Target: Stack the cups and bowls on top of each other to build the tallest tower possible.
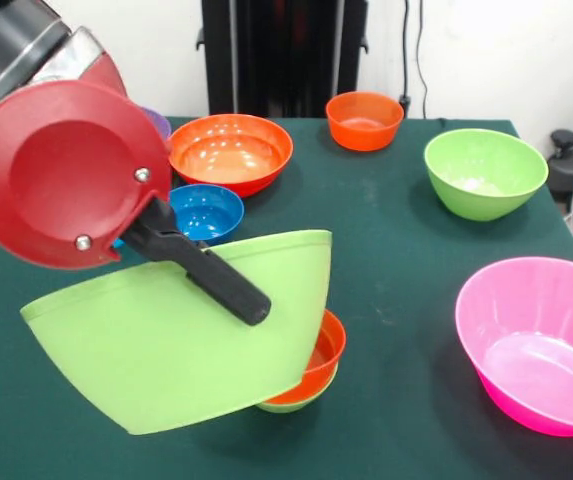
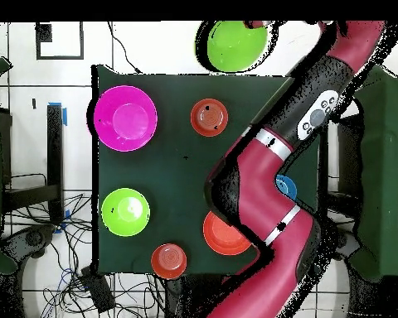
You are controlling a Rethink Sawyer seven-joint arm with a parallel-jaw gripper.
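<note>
My gripper (image 1: 238, 292) is shut on the wall of a large lime green bowl (image 1: 176, 345), one black finger lying across its outside. It holds the bowl tilted, close to the camera, rim facing up and slightly to the left. The bowl's lower right side hangs in front of the tower: a small orange bowl (image 1: 328, 345) sitting in a small green base (image 1: 296, 404). I cannot tell if they touch. In the overhead view the lifted lime bowl (image 2: 234, 43) shows at the top, and the orange stack (image 2: 209, 117) on the table.
Loose bowls on the green table (image 1: 396, 250): a pink one (image 1: 536, 340) at the right, a lime one (image 1: 484, 172), a small orange one (image 1: 364, 120), a wide orange one (image 1: 231, 150), a blue one (image 1: 204, 212), and a purple rim (image 1: 158, 122) behind the arm.
</note>
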